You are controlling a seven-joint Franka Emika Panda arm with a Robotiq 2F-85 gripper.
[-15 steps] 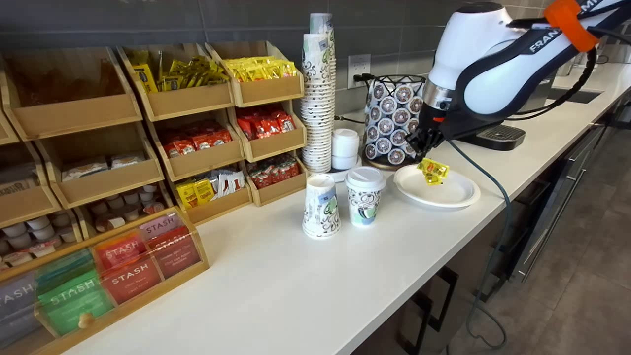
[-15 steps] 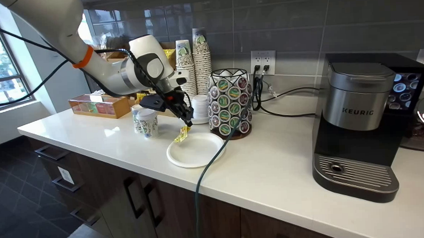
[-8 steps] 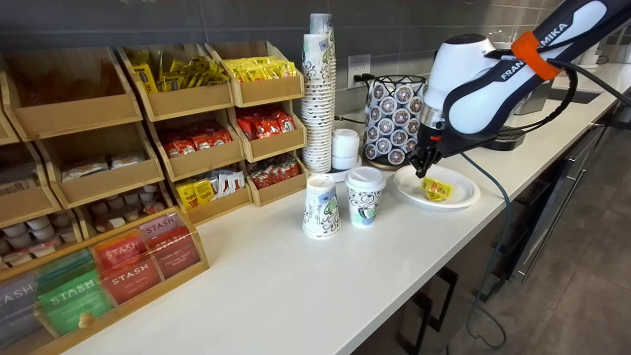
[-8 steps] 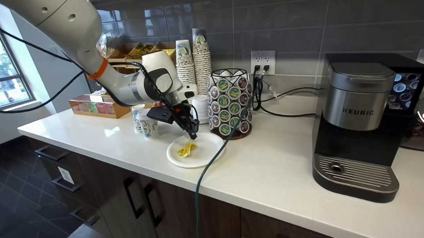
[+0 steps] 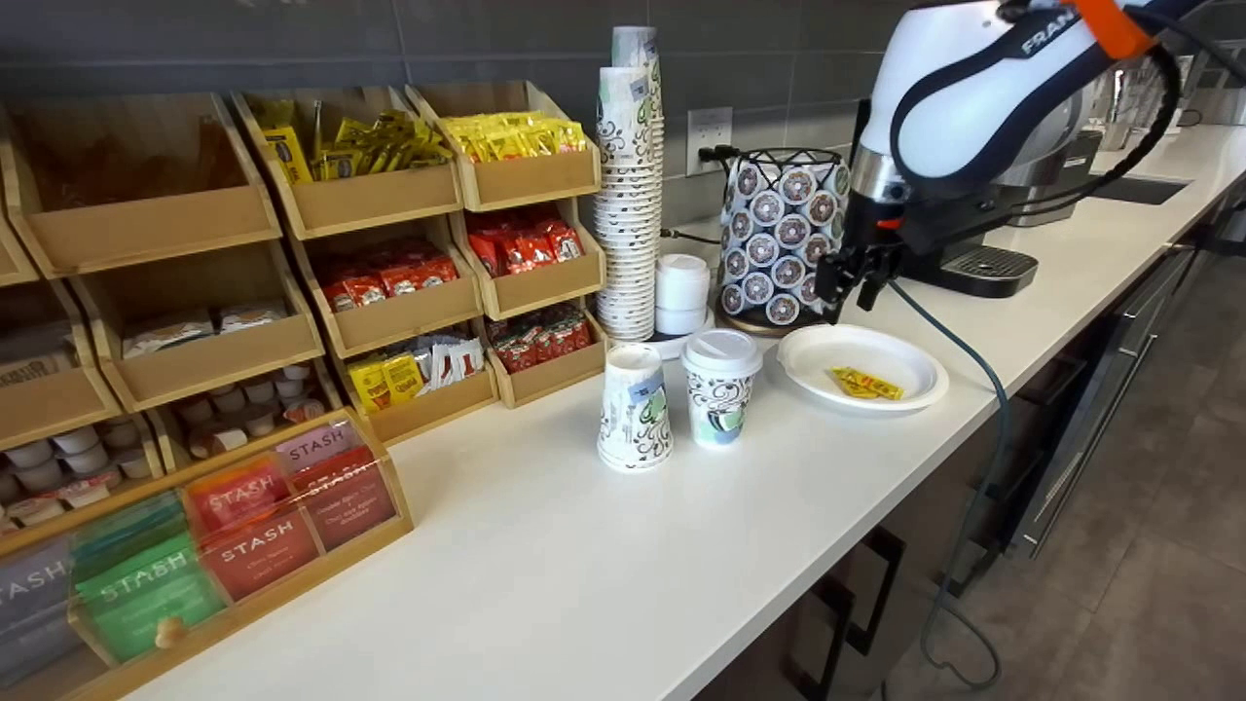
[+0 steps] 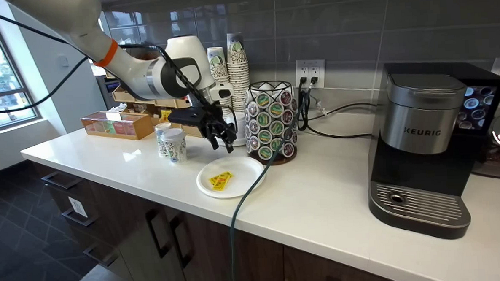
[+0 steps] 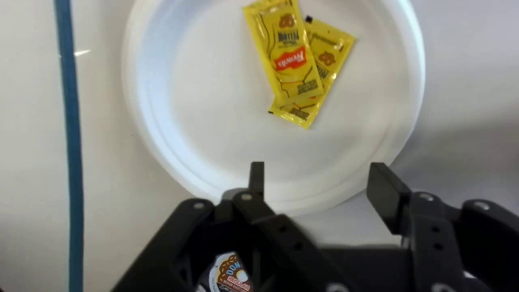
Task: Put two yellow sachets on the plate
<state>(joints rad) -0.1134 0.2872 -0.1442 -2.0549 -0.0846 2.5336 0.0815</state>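
A small, flat, oblong bright-yellow sachet point(image 7: 284, 52) of glossy film lies partly over a second bright-yellow sachet point(image 7: 329, 59) of the same kind; both rest inside a round, white, shallow-rimmed, paper-like plate point(image 7: 211, 121), which sits on the smooth white stone-like counter point(image 6: 320, 196). The black, two-fingered, jointed gripper point(image 7: 318, 175) stands with its fingers well apart and nothing between them, its tips showing against the plate's rim in the wrist view and clear of both sachets; in an exterior view the gripper point(image 6: 222, 146) hangs above the counter, apart from the plate.

By the look of it, the job asked for is done and no further grasp is called for. Should a sachet need shifting, expect it to be very light, limp and slick, probably with a soft filling; a hard squeeze might split a seam. Flat as they lie, they offer little edge to get under, so set the fingers astride the upper one's long sides and close gently. Pinching where the two cross could lift both at once, and pressing down may skid the plate.
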